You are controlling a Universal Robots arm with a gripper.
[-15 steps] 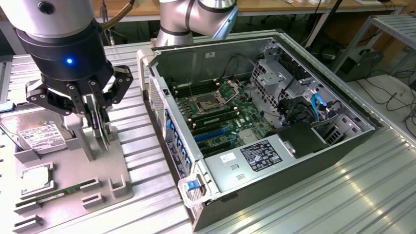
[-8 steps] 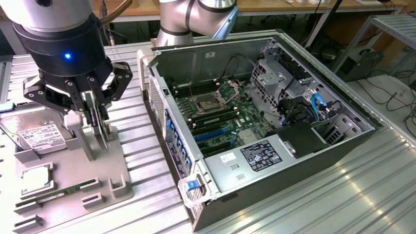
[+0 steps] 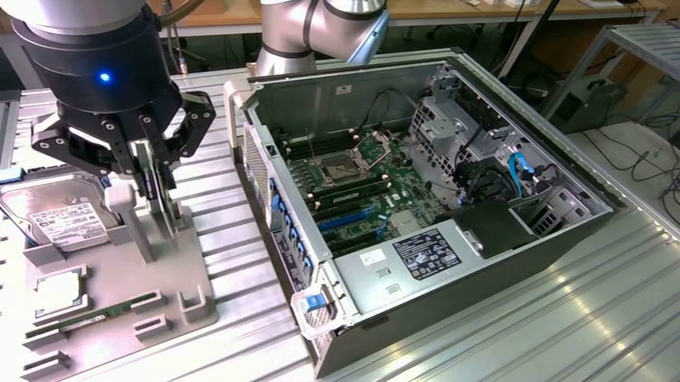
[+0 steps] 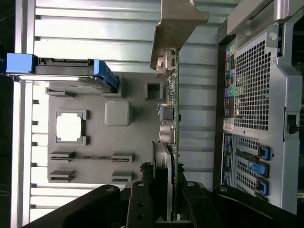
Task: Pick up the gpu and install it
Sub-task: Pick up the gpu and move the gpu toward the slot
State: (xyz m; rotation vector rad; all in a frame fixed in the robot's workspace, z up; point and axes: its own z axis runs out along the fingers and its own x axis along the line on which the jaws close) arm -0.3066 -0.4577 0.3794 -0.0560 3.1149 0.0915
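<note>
The gpu is a thin dark card held upright on edge over the grey parts tray, at the exterior view's left. My gripper comes down from above and is shut on the card's upper part. Whether the card's lower edge stands clear of the tray's holder, I cannot tell. In the wrist view the gpu is seen edge-on, running out from my gripper to its pale metal bracket at the far end.
The open computer case lies at the exterior view's right, its motherboard facing up. The tray also holds a hard drive, a processor and a memory stick. Ribbed metal tabletop surrounds them.
</note>
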